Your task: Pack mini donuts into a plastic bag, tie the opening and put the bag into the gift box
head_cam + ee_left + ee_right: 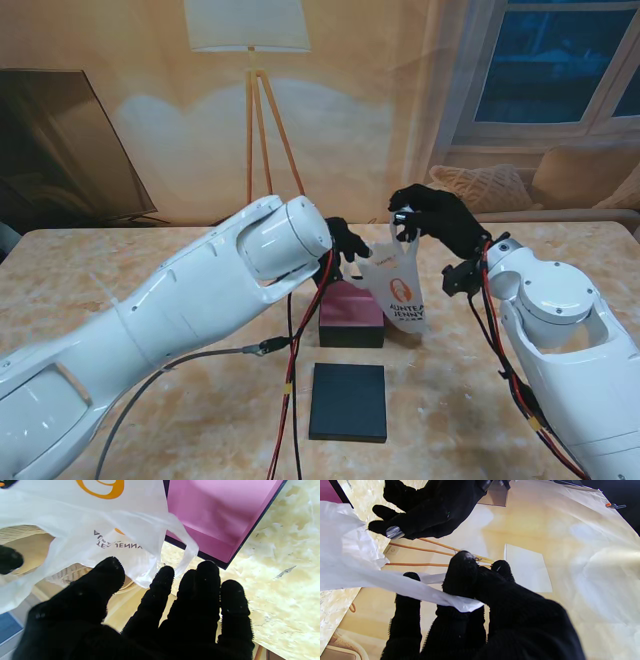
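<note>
A white plastic bag (396, 285) with orange print hangs in the air over the far right corner of the gift box (350, 312), an open box with a pink inside. My right hand (437, 220) is shut on one bag handle (420, 590), pinching the strip between thumb and fingers. My left hand (346, 240) hovers at the bag's other side with its fingers (162, 580) spread, holding nothing. The other handle loop (186, 555) dangles just past those fingers. In the left wrist view the bag (100, 512) hangs beside the box (220, 512). No donuts can be made out.
The box's dark lid (348, 402) lies flat on the marble table (150, 250), nearer to me than the box. Red and grey cables (290, 380) hang from the left arm down to the table beside the lid.
</note>
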